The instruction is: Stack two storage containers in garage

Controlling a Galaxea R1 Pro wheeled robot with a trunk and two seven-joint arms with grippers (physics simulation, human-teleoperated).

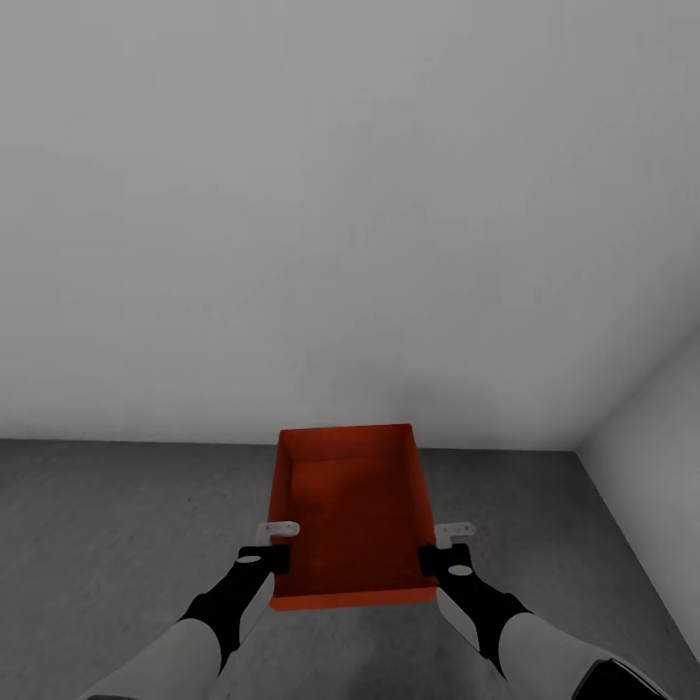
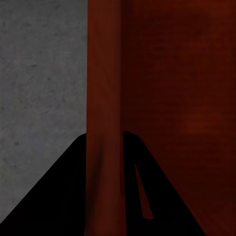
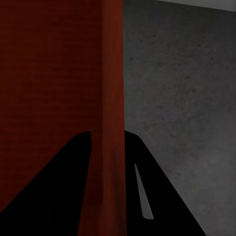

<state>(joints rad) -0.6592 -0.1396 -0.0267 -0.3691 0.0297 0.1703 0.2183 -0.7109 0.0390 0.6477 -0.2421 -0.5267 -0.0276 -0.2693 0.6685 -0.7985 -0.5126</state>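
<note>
Gripping opposite thin walls, left gripper (image 1: 275,544) and right gripper (image 1: 439,546) hold the orange-red rectangular container (image 1: 352,510) over mottled concrete floor (image 1: 117,525).

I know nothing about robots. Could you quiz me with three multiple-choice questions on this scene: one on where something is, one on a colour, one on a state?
1. Where is the orange-red open-topped rectangular storage container?
A. between the two grippers, over the dark grey concrete floor
B. on a bench
C. on a shelf

2. What colour is the wall ahead?
A. blue
B. pale grey
C. wood brown

3. What is the container's state?
A. lidded
B. full
C. empty, gripped on both side walls

Answers: 1 A, the left gripper and right gripper flank it; 2 B, plain pale grey; 3 C, its bare bottom shows, and each wrist view shows fingers astride a wall.
</note>
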